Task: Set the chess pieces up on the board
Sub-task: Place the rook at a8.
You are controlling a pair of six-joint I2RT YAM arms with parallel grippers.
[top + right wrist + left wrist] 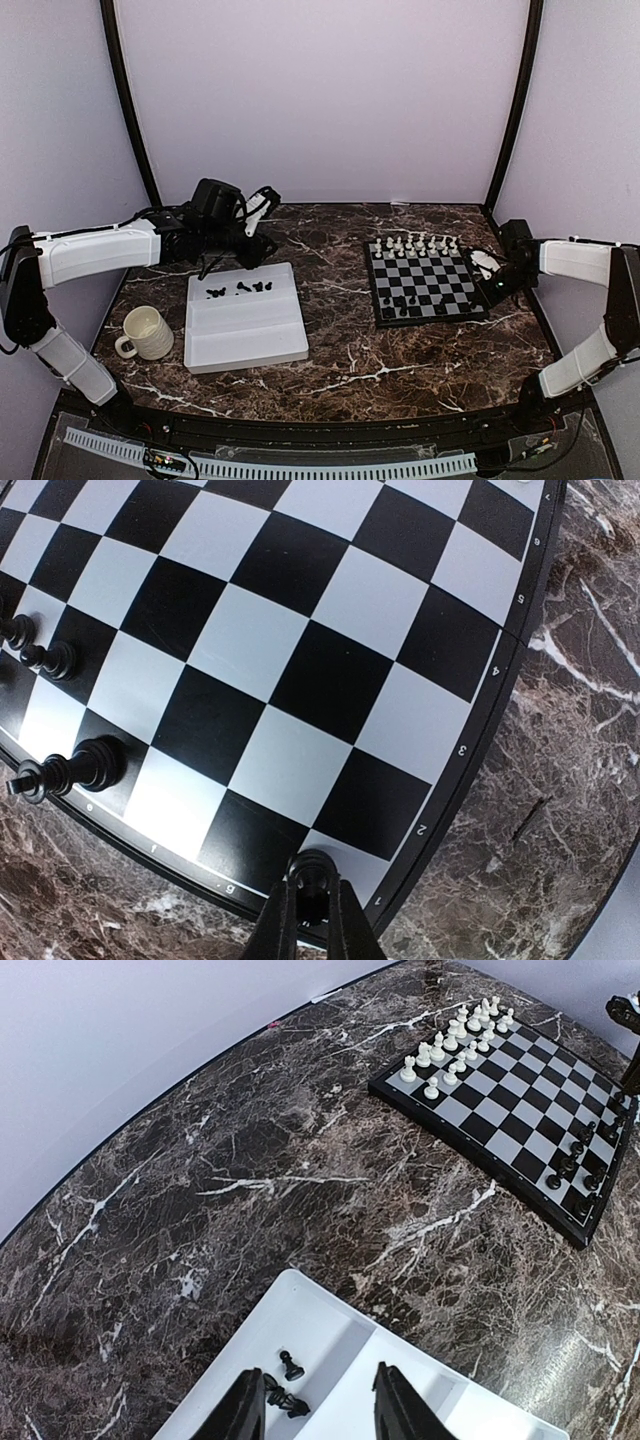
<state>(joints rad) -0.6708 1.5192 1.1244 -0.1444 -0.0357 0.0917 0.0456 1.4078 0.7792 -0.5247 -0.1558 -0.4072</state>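
Black chess piece (313, 878) between right fingers (280, 925) at the board (330, 680) corner

The checked board (425, 280) lies by the table's (340, 360) right edge: white chessmen (415, 243) line its far side, black chessmen (400, 305) its near rows, one black chessman (312, 873) at the near-right corner. Other black pieces (240, 289) litter the tray's (250, 345) far edge.

Polished marble-look table (420, 350); matt white plastic tray (250, 335); smooth, glossy board (330, 680); shiny black chess pieces (85, 767).
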